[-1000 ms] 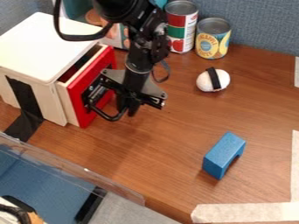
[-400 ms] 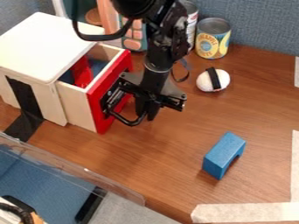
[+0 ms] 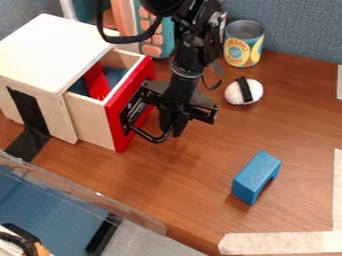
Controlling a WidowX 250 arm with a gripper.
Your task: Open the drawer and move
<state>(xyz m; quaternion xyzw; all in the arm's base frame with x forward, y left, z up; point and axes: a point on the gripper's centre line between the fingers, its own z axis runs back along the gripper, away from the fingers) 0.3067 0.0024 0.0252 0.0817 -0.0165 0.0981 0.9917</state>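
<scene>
Drawer (image 3: 95, 122) lies just beside my gripper (image 3: 172, 130), away from the bench (image 3: 194, 185)'s taped edge (clenched or released, I can't tell).

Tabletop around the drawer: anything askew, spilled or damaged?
Nothing stands out. The drawer is open, as the task asks; the yellow-labelled can stands upright, and the blue block and white egg-shaped toy rest on the table, no spill visible.

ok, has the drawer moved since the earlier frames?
Yes, the drawer slid out: its red front now sits farther from the white box, toward the picture's right.
</scene>
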